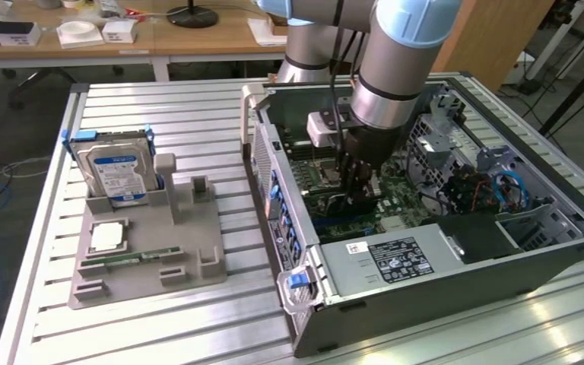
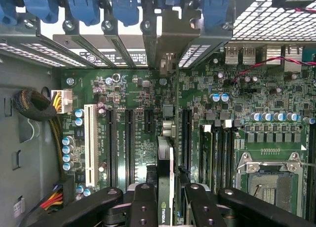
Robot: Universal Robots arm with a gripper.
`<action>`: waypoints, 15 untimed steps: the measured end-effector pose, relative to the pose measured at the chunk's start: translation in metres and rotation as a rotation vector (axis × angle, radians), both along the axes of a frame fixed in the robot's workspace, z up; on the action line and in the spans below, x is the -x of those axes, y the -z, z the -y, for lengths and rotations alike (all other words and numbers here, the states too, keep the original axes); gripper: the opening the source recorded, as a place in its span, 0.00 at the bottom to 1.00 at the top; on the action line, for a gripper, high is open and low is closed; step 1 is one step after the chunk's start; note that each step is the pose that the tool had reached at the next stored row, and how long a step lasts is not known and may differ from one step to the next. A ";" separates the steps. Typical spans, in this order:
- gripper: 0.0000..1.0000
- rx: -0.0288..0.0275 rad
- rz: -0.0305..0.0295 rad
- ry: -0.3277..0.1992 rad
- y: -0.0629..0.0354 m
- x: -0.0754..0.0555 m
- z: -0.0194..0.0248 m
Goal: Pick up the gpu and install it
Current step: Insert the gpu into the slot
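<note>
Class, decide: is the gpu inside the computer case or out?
Inside: the gpu stands edge-on on the motherboard between the gripper's opening fingers.

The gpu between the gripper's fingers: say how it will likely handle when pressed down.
The gpu, standing edge-on between the gripper's fingers, looks like a thin rigid board, so probably stiff. Being thin, it may tilt if pushed off-line. Its exposed components suggest it is fragile.

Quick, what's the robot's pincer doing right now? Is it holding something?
Pincer: opening, letting go of the gpu, which stands edge-on on the motherboard inside the computer case.
</note>
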State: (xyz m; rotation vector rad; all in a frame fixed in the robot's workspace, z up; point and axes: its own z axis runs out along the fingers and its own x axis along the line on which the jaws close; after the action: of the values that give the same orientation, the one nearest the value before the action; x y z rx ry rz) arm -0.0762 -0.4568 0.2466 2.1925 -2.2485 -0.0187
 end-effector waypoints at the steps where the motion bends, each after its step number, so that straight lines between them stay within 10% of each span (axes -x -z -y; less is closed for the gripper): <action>1: 0.26 0.0001 0.0000 0.000 0.0000 0.000 0.0000; 15: 0.26 0.0007 0.0104 0.000 0.0066 0.004 0.0000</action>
State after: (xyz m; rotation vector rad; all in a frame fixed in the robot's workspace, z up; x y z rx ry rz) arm -0.0806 -0.4569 0.2400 2.1976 -2.2534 -0.0065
